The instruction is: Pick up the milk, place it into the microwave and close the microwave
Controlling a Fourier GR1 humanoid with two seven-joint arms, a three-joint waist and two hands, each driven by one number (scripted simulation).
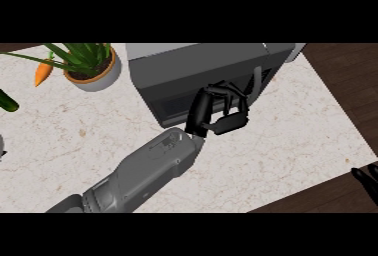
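Pale marble bench (66,140). My left hand (218,112) is at the microwave (199,75) front, fingers curled, holding nothing visible. Milk not in view. Right hand (367,181) rests far right, farther off.

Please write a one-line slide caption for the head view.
Left hand against the shut microwave door; potted plant and carrot at left.
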